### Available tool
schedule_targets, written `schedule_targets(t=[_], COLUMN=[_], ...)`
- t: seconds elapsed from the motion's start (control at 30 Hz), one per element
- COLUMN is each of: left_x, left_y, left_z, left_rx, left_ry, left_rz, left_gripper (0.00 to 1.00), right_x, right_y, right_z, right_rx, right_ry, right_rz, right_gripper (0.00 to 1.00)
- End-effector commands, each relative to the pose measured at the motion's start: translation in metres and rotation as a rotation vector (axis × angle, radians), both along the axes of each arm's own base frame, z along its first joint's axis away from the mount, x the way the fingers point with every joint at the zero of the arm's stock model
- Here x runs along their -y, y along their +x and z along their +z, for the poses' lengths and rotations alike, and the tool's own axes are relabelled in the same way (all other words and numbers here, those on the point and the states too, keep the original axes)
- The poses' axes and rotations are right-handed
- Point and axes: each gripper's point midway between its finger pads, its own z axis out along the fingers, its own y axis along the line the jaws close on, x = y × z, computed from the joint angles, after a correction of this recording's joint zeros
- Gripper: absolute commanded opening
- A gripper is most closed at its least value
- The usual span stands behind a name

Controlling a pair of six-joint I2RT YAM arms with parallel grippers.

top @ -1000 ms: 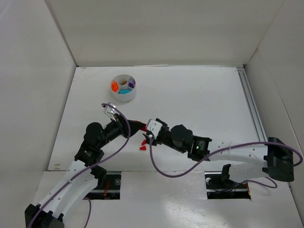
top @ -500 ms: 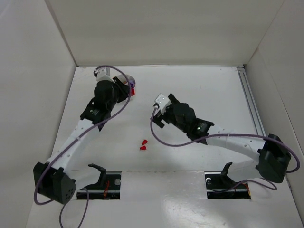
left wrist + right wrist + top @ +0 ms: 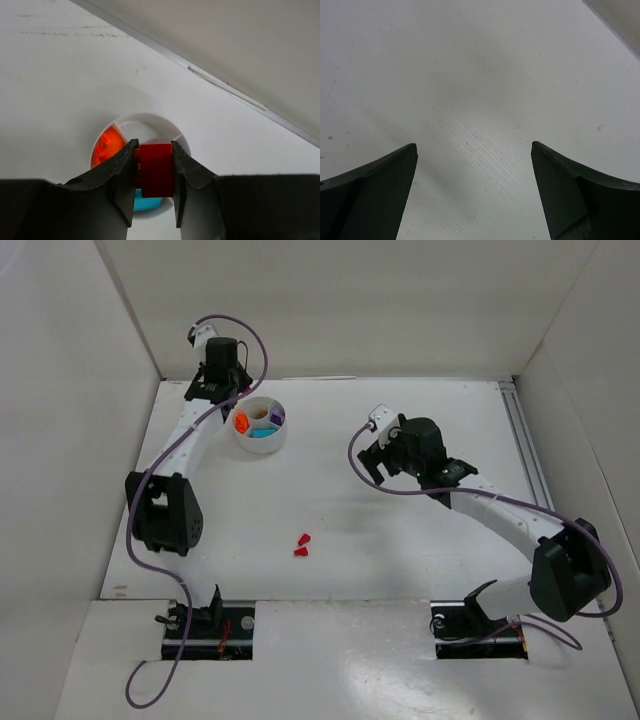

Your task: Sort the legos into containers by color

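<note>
Left claw (image 3: pixel 154 172): we see it clamped on a red lego (image 3: pixel 157 167) above the dish (image 3: pixel 142 120).
Right claw (image 3: pixel 475 165): spread apart, well right of the dish.
Loose legos (image 3: pixel 302 545): desk (image 3: pixel 420 540), apart from the dish.

A: Are there any words, labels or numbers to read here?
B: None that I can make out, in any view.
A: Not on the white dish (image 3: pixel 262 446), nor the red lego (image 3: pixel 156 170)?
B: No. Both look plain, with no legible print.
</note>
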Motion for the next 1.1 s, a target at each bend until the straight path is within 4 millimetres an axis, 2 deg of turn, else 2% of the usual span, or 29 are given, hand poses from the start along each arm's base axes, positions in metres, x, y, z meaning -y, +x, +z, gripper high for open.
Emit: schedule_targets(t=[0.0,0.03,0.07,0.1,0.17,0.2,0.3,0.33,0.37,0.43,0.57,0.6,0.63,0.7,0.73,0.8,0.9,0.93,0.97,1.03,1.07], left_x=[-0.015,-0.015,-0.014,-0.016,-0.021,-0.021,-0.025,-0.023,-0.017,-0.011,-0.006,-0.006,-0.006,-0.006,-0.006,-0.007,-0.008,-0.01,-0.011,-0.011,-0.011], left_y=[0.03,0.037,0.045,0.053,0.061,0.065,0.073,0.076,0.077,0.082,0.084,0.087,0.085,0.087,0.085,0.081,0.076,0.075,0.073,0.071,0.067], left_z=[0.007,0.004,-0.014,-0.006,-0.013,-0.018,-0.022,-0.027,-0.028,-0.039,-0.056,-0.058,-0.067,-0.068,-0.072,-0.083,-0.089,-0.084,-0.089,-0.085,-0.09], left_rx=[-0.001,-0.007,-0.044,-0.023,-0.024,-0.03,-0.026,-0.028,-0.028,-0.041,-0.076,-0.076,-0.102,-0.108,-0.117,-0.142,-0.162,-0.154,-0.164,-0.164,-0.184], left_ry=[0.051,0.084,0.1,0.106,0.131,0.132,0.112,0.118,0.103,0.1,0.099,0.099,0.101,0.109,0.11,0.121,0.132,0.137,0.138,0.138,0.139], left_rz=[0.029,0.013,0.006,0.024,0.021,0.02,0.005,-0.013,-0.041,-0.076,-0.111,-0.111,-0.112,-0.117,-0.117,-0.124,-0.131,-0.121,-0.122,-0.122,-0.123], left_gripper=[0.0,0.0,0.0,0.0,0.0,0.0,0.0,0.0,0.0,0.0,0.0,0.0,0.0,0.0,0.0,0.0,0.0,0.0,0.0,0.02,0.02], right_x=[0.001,0.005,0.009,0.009,0.016,0.015,0.018,0.021,0.019,0.018,0.014,0.013,0.013,0.013,0.012,0.012,0.012,0.009,0.009,0.009,0.007], right_y=[0.001,0.004,0.006,0.006,0.011,0.012,0.019,0.023,0.023,0.03,0.033,0.034,0.034,0.035,0.037,0.037,0.037,0.039,0.039,0.039,0.038], right_z=[0.022,0.022,0.022,0.022,0.017,0.022,0.011,0.016,0.008,0.007,-0.002,0.003,0.003,-0.001,0.004,0.0,0.0,0.0,0.0,0.0,0.0], right_rx=[0.034,0.034,0.039,0.039,0.035,0.043,0.022,0.03,0.011,0.005,-0.017,-0.007,-0.007,-0.016,-0.006,-0.014,-0.014,-0.018,-0.018,-0.018,-0.02], right_ry=[0.034,0.034,0.027,0.027,0.015,0.019,0.003,0.007,0.003,0.006,0.001,0.006,0.006,0.002,0.006,0.002,0.002,0.006,0.006,0.006,0.01], right_rz=[0.023,0.012,0.006,0.006,-0.009,-0.009,-0.026,-0.037,-0.027,-0.026,-0.016,-0.016,-0.016,-0.016,-0.016,-0.016,-0.016,-0.007,-0.007,-0.007,0.003], right_gripper=[1.0,1.0,1.0,1.0,1.0,1.0,1.0,1.0,1.0,1.0,1.0,1.0,1.0,1.0,1.0,1.0,1.0,1.0,1.0,1.0,1.0])
